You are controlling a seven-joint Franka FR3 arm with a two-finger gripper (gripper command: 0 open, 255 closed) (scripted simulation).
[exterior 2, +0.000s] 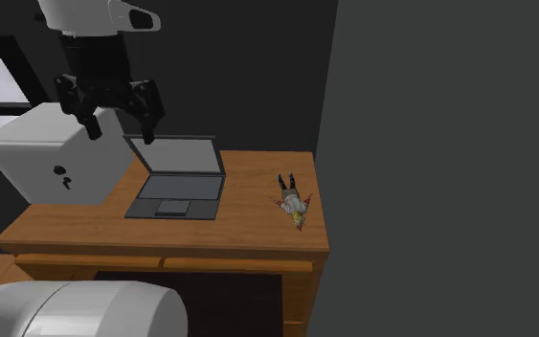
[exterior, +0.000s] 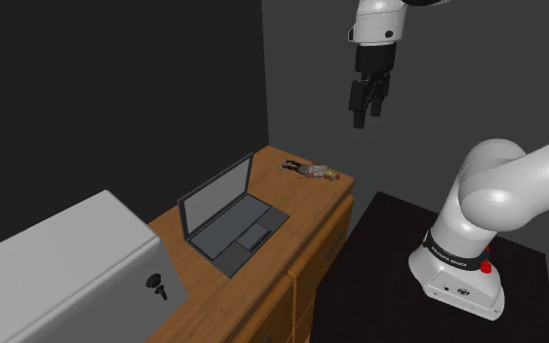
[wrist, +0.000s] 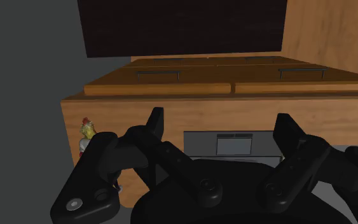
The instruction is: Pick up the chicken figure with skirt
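Wooden desk [exterior: 301, 195], and the little yellow-headed chicken figure [exterior: 313, 171] in a pale skirt lies flat at its wall end, lengthwise across it — my black two-finger gripper [exterior: 367, 115] hangs well above, jaws apart, empty.

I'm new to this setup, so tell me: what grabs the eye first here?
The black gripper hangs open, high above a wooden desk. On the desk, an open laptop sits between a big white box and a small chicken figure, which lies flat at the end by the grey wall.
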